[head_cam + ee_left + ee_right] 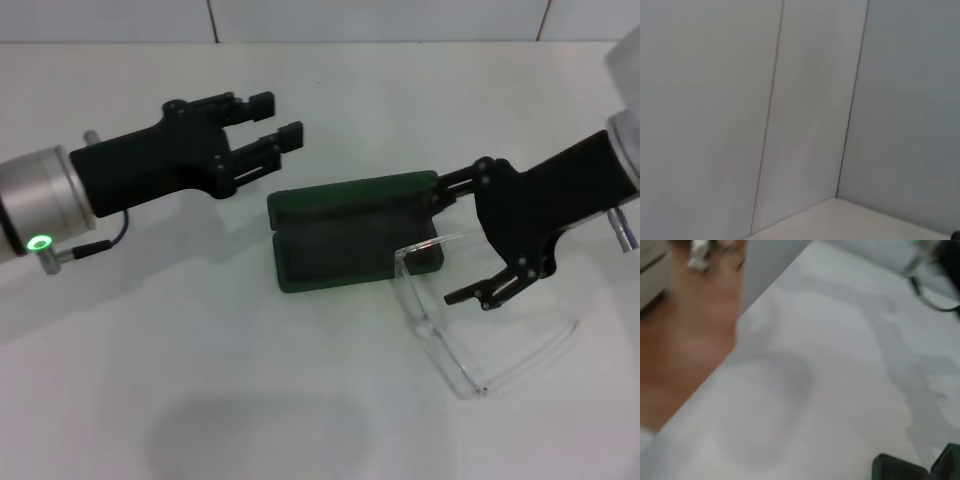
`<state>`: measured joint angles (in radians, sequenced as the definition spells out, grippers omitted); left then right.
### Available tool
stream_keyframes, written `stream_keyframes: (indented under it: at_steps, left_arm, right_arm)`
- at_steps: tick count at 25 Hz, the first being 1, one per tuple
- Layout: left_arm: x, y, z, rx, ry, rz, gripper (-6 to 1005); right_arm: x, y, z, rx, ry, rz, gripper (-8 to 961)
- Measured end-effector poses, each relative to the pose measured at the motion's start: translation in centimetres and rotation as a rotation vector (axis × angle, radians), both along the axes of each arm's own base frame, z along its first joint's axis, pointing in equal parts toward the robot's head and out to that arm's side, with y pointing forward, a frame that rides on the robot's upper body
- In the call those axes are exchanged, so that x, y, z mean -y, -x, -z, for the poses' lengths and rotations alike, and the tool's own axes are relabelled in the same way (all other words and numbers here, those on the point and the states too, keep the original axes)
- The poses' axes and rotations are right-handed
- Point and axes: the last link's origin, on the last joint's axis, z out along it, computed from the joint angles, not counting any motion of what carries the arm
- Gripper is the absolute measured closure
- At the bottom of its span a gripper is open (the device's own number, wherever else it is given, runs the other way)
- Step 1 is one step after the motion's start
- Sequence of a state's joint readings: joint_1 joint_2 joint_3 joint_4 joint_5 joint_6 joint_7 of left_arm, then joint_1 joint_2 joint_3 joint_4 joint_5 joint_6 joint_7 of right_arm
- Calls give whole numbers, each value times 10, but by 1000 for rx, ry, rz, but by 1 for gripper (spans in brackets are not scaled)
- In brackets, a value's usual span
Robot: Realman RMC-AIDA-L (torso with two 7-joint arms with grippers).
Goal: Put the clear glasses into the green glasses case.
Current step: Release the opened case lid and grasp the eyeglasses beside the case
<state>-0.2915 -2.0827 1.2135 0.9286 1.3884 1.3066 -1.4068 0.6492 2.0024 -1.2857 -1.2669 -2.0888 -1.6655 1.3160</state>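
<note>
The green glasses case (345, 235) lies open in the middle of the white table, its lid toward the back. A corner of the case (900, 469) also shows in the right wrist view. The clear glasses (470, 335) rest on the table at the case's right front, one end touching its right edge. My right gripper (452, 243) hangs open to the right of the case, its fingers spread above the glasses without closing on them. Behind and left of the case, my left gripper (277, 118) is open and holds nothing.
White wall panels (805, 100) rise behind the table. In the right wrist view the table's edge (715, 375) drops to a wooden floor (685, 340). Bare tabletop (200, 380) stretches in front of the case.
</note>
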Motion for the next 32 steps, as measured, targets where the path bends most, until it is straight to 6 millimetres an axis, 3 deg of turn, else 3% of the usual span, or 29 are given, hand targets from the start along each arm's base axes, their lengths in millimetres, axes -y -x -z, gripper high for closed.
stream_keyframes:
  at_steps: [9, 16, 24, 32]
  left_arm:
    - [10, 14, -16, 132, 18, -19, 478]
    - [3, 22, -20, 178, -9, -74, 477]
    - [-1, 30, -26, 189, -27, -106, 474]
    - [-2, 34, -29, 177, -20, -114, 472]
  right_arm:
    - [-5, 36, 0, 187, -48, -252, 141]
    - [-12, 35, 21, 270, -86, -388, 187]
    - [4, 40, 38, 319, -10, -541, 296]
    - [23, 40, 55, 396, 103, -639, 321]
